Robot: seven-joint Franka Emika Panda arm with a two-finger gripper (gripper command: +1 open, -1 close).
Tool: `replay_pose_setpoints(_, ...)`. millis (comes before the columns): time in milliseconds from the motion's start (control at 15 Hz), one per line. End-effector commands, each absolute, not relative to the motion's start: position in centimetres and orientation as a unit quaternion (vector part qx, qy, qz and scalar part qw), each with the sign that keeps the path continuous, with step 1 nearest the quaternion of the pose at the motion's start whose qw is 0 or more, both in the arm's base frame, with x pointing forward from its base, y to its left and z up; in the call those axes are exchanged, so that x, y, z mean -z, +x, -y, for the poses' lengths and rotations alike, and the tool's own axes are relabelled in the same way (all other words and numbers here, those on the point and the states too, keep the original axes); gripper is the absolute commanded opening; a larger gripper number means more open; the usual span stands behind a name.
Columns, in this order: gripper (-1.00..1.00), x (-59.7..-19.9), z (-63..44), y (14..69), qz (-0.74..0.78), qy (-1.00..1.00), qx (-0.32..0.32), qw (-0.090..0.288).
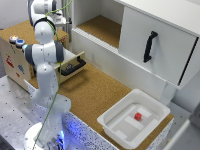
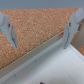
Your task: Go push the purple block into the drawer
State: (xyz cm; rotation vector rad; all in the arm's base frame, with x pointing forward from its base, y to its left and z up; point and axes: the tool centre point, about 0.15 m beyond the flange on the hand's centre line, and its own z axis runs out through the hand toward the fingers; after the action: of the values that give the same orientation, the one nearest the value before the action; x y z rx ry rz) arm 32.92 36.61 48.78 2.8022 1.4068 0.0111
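The small light-wood drawer (image 1: 70, 59) with a black bar handle (image 1: 75, 66) stands pulled out from the wooden box, partly behind my arm. My gripper (image 1: 62, 20) hangs high above the back of that box, near the white cabinet's edge. In the wrist view the gripper (image 2: 40, 31) is open above a white surface with cork beyond it, with nothing between its fingers (image 2: 8, 30). The purple block is hidden or out of view in both views.
A wooden box (image 1: 12, 57) with coloured buttons on top sits at the exterior view's left. A white cabinet with a large panel and upright black handle (image 1: 150, 46) fills the back right. A white tray (image 1: 152, 106) at the front holds a small red block (image 1: 138, 116).
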Motion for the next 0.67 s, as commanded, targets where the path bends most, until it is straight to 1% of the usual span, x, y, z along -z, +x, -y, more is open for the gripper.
replay_pose_setpoints(0, 1.0, -47.7, -31.8, 28.7, -0.399, 0.911, -0.083, -0.054)
replay_pose_setpoints(267, 1.0, -48.1, -30.3, 26.5, -0.364, 0.925, -0.091, -0.059)
replay_pose_setpoints(467, 1.0, -48.9, -29.0, 25.9, -0.331, 0.938, -0.092, -0.045)
replay_pose_setpoints(600, 1.0, -49.8, -27.0, 26.0, -0.296, 0.949, -0.096, -0.046)
